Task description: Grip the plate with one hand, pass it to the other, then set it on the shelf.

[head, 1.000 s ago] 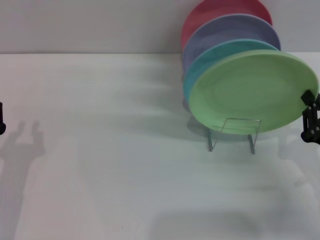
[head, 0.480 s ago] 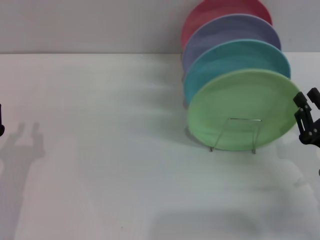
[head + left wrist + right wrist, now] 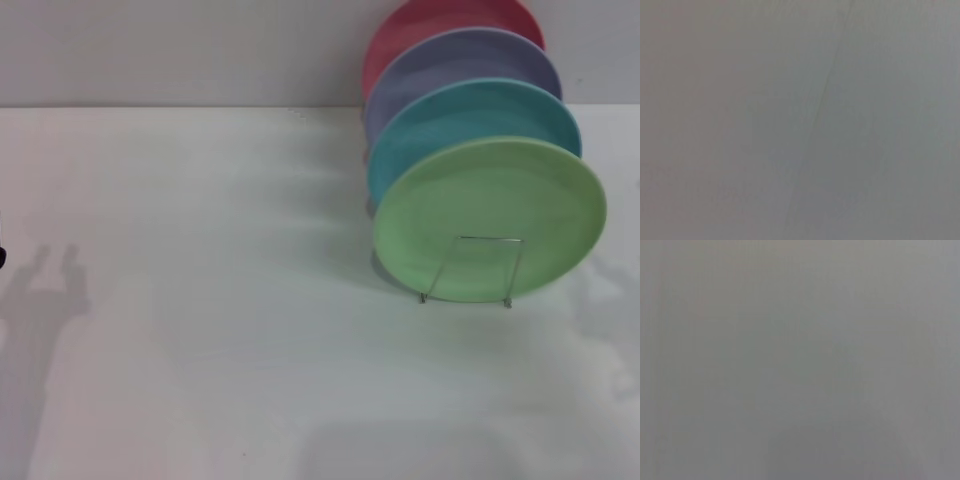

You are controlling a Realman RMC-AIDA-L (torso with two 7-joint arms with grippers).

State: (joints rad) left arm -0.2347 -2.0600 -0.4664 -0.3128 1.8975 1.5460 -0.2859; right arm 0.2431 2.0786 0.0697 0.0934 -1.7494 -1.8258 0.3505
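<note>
Head view. The light-green plate (image 3: 489, 220) stands on edge at the front of the wire shelf (image 3: 470, 270), on the right half of the white desk (image 3: 200, 330). It leans slightly back against the turquoise-blue plate (image 3: 450, 120) directly behind it. Behind that stand the lavender plate (image 3: 440, 65) and, rearmost, a red plate (image 3: 420, 25), each overlapping the next so that only the upper arcs of the rear three show. One upright wire loop of the shelf crosses the lower face of the green plate, and its feet rest on the desk just in front of the plate's lower rim. Nothing touches the green plate apart from the shelf and the plate behind it.

Each pincer is partly open. Both wrist views show only a plain grey surface.
</note>
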